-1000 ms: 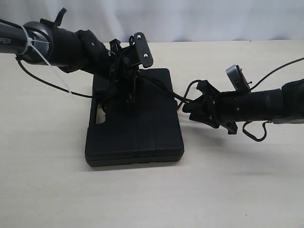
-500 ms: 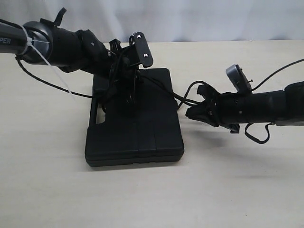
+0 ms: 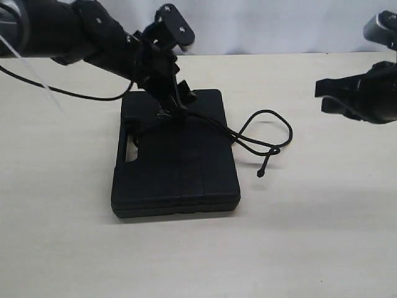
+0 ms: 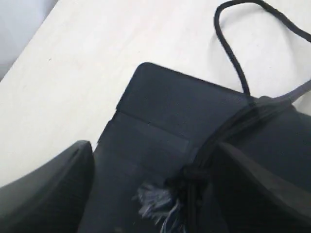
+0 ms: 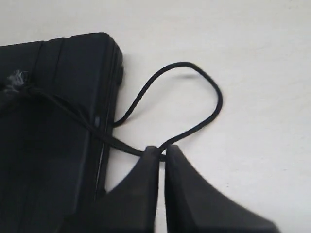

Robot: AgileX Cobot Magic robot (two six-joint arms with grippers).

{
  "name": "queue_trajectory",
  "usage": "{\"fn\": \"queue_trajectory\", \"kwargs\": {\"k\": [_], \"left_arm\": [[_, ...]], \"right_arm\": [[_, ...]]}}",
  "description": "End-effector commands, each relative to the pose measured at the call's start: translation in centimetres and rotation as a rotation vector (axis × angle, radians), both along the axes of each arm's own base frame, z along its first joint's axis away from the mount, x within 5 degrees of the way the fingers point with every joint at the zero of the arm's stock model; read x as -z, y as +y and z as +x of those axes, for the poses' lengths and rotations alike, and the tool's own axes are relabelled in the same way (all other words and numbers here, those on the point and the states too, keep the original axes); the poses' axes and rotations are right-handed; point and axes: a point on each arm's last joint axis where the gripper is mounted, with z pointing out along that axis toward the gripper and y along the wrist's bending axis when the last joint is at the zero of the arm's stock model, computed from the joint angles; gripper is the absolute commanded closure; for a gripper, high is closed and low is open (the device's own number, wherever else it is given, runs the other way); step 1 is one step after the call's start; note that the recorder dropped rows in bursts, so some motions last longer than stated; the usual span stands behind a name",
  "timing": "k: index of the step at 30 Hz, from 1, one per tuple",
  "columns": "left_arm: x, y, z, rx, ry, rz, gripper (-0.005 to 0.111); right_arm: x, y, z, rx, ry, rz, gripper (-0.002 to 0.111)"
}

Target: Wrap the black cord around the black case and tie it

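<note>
The black case (image 3: 177, 171) lies flat on the table (image 3: 322, 236), left of the middle and closer to the far edge than to the near side. It is shut, its two halves pressed together along the seam on its near side, so whatever it holds is hidden. Its long axis seems to run from the table's near side toward the far edge, though the slanted view makes the proportions hard to judge. The handle slot (image 3: 130, 150) sits along the case's left side.

The black cord (image 3: 214, 127) gathers into a dark bunch (image 3: 165, 115) on the lid, in the case's far-left part, with a frayed tuft (image 4: 154, 204) sticking out beside it. From the bunch the cord slants across the lid to the case's right edge and drops onto the table. There it lies in an open loop (image 3: 282, 127) toward the table's right side and doubles back. Its free end (image 3: 262, 173) points at the near side, close to the case's right edge but apart from it.

The left gripper (image 3: 177, 102) hangs over the far part of the case, above the bunch. Its fingers (image 4: 48, 194) are spread wide with lid and cord showing between them, clamped on nothing. The right gripper (image 3: 325, 96) hangs over the table's right side, well apart from case and cord. Its fingers (image 5: 187, 194) are pressed together on nothing.
</note>
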Motion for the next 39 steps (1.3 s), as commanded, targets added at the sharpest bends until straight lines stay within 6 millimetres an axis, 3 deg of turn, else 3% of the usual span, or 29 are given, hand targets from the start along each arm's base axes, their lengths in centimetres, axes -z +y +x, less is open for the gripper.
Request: {"fn": "queue_trajectory", "kwargs": {"k": [1, 3, 5, 7, 11, 16, 26, 29, 32, 39], "left_arm": [[-0.7, 3.9, -0.3, -0.124, 0.14, 0.025, 0.041], [-0.5, 4.7, -0.2, -0.138, 0.16, 0.028, 0.041], [-0.4, 5.1, -0.2, -0.123, 0.159, 0.067, 0.041], [0.0, 5.5, -0.5, -0.131, 0.207, 0.087, 0.041], [2.1, 6.4, -1.0, -0.175, 0.374, 0.138, 0.041], [3.3, 6.8, -1.1, -0.193, 0.436, 0.167, 0.041], [3.4, 10.4, -0.7, -0.343, 0.501, 0.118, 0.041], [3.5, 11.2, -1.0, -0.36, 0.546, 0.118, 0.041], [3.5, 11.3, -1.4, -0.362, 0.593, 0.106, 0.041], [4.0, 10.1, -1.5, -0.389, 0.687, -0.047, 0.041]], "right_arm": [[-0.2, -0.5, 0.5, 0.011, 0.02, -0.068, 0.104], [1.6, 0.2, 0.6, -0.042, 0.151, -0.02, 0.098], [4.2, 1.5, 0.7, -0.122, 0.322, 0.103, 0.068], [6.3, 2.2, 0.9, -0.093, 0.366, 0.193, 0.055], [10.2, 4.3, 1.9, -0.02, 0.334, 0.122, 0.065], [12.1, 5.5, 3.1, 0.018, 0.307, 0.087, 0.073], [14.0, 6.2, 5.0, 0.016, 0.345, 0.118, 0.073], [13.9, 6.3, 5.1, -0.006, 0.332, 0.123, 0.084], [13.1, 6.4, 5.0, -0.027, 0.308, 0.122, 0.103], [9.0, 6.6, 4.0, -0.128, 0.229, 0.146, 0.104]]}}
